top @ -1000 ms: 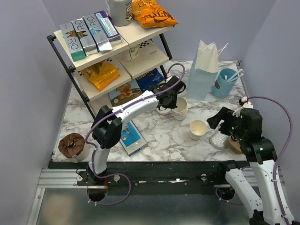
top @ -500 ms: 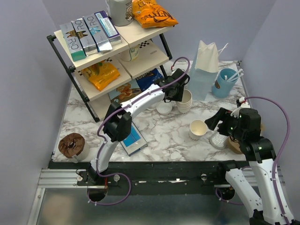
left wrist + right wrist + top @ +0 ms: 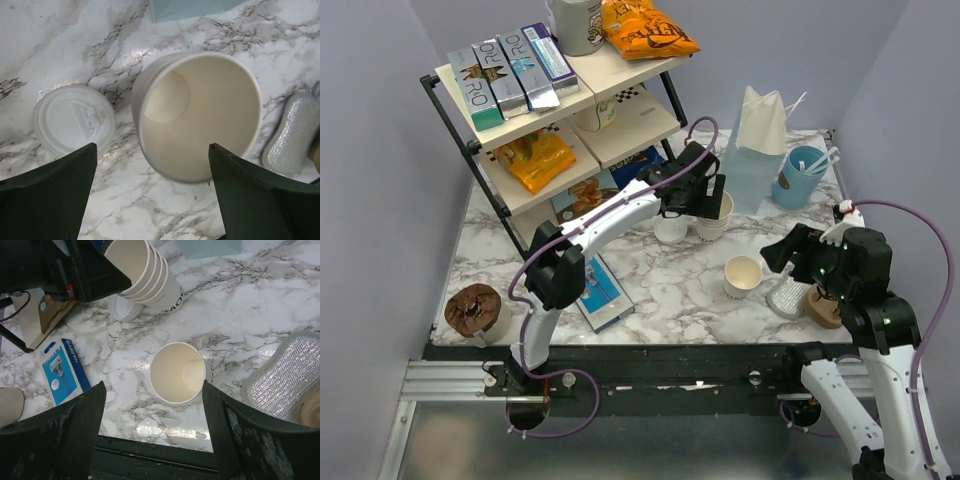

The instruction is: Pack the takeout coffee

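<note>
Marble-patterned tabletop carries the task's single cream-coloured paper cup. The cup stands upright and open-mouthed near the front edge, on the right-hand side. Just to its right lies a silver mesh scouring pad, close to it but apart.

The right gripper hangs above this cup with its two fingers spread wide. In its wrist view one finger shows on either side of the rim, and it holds nothing.

Farther back, a stack of lidless cream paper cups sits in front of a pale blue paper bag. The left gripper is at the stack's mouth, its fingers likewise opened wide and clamped on nothing. Whether either finger brushes the top cup's rim is hard to tell from the wrist view.

A loose flat white plastic lid lies on the marble just left of the stack, not on any cup.
</note>
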`<state>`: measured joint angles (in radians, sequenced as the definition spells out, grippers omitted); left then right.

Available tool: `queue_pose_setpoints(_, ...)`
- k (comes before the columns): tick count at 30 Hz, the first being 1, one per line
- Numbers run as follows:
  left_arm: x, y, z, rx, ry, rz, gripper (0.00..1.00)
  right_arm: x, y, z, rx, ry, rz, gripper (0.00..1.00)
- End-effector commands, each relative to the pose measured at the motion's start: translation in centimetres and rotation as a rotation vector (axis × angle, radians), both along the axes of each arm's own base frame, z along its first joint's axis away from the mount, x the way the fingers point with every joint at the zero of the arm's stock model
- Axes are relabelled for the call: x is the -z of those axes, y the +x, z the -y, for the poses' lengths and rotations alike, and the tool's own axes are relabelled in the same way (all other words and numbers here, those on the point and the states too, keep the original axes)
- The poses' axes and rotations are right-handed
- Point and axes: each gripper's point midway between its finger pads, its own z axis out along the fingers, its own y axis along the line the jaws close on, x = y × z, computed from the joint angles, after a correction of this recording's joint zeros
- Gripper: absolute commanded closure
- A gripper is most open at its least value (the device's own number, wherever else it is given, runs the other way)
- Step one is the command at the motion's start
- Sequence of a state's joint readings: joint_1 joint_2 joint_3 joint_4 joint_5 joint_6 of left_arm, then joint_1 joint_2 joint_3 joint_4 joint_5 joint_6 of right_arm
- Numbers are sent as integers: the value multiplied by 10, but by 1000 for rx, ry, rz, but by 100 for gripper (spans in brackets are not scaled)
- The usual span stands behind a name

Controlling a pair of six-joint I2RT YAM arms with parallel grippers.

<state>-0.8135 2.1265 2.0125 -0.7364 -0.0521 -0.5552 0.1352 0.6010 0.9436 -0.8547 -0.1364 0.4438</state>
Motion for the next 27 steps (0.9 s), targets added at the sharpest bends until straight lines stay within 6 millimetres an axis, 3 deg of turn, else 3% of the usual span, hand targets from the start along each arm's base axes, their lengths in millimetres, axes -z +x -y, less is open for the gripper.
queue_pose_setpoints(1, -59, -16, -6, 55, -104, 92, 1, -13, -10, 1, -21, -14, 63, 14)
queue_pose_setpoints(2, -49, -20, -12, 65, -83, 90, 1, -13, -12, 1, -28, -17, 73, 14)
queue_pose_setpoints(4, -62, -27, -25, 82, -94, 130, 1, -9, -15, 2, -39, -33, 83, 14)
queue_pose_setpoints(5, -47, -31, -32, 89, -82, 131, 1, -12, -18, 3, -37, -38, 104, 14)
queue_pose_setpoints(6, -65, -37, -40, 115, -102, 189, 1, -11, -19, 4, -37, -45, 107, 14)
queue_pose_setpoints(7, -67, -46, -40, 166, -128, 200, 1, -8, -20, 5, -42, -55, 112, 14)
queue_pose_setpoints(8, -53, -54, -43, 214, -132, 215, 1, -8, -21, 5, -44, -55, 121, 14)
queue_pose_setpoints(9, -67, -61, -50, 275, -140, 281, 1, -7, -21, 5, -48, -56, 125, 14)
queue_pose_setpoints(12, -51, -80, -56, 421, -151, 341, 1, -3, -23, 1, -74, -56, 131, 14)
queue_pose_setpoints(16, -23, -66, -67, 431, -63, 372, 1, 7, -22, 0, -83, -57, 128, 14)
queue_pose_setpoints(20, -7, -49, -59, 418, -84, 328, 6, 15, -19, 4, -50, -60, 111, 14)
queue_pose_setpoints(21, 8, -44, -57, 413, -71, 296, 7, 17, -19, 4, -50, -58, 107, 14)
queue_pose_setpoints(23, 12, -32, -54, 397, -68, 286, 12, 18, -19, 4, -50, -58, 104, 14)
queue_pose_setpoints(24, 27, -29, -51, 397, -51, 253, 13, 19, -19, 5, -47, -58, 101, 14)
queue_pose_setpoints(27, 42, -19, -44, 408, -21, 215, 16, 21, -20, 5, -45, -61, 93, 14)
